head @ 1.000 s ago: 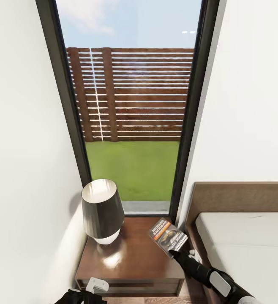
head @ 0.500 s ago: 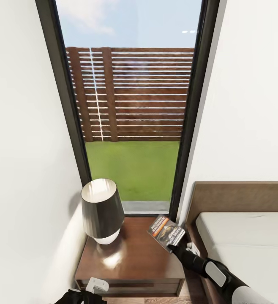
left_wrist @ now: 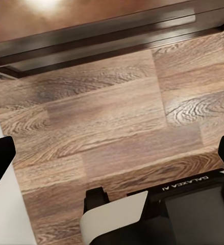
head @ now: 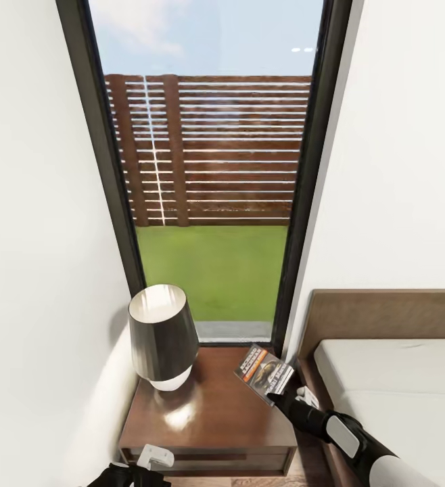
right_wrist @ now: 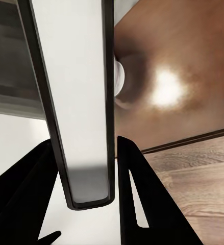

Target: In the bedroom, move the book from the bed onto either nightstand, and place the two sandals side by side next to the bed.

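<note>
Right fingers (right_wrist: 119, 199) closed on the book (head: 266, 373), one dark finger each side of its edge in the right wrist view; book held tilted over the right back corner of the nightstand (head: 209, 416) worktop, cover facing up; we cannot tell if it touches the wood yet; over the last second we see the book go slightly lower and further toward the back edge, right arm following; we judge the book step nearly done, release pending; lamp (head: 163, 337) stands at the left back corner, well apart from the book; bed (head: 391, 392) just beside the nightstand's right edge; left fingers (left_wrist: 4, 163) spread wide, holding nothing, over plank floor (left_wrist: 112, 132) by the nightstand front; sandals not handled yet, we judge.
</note>
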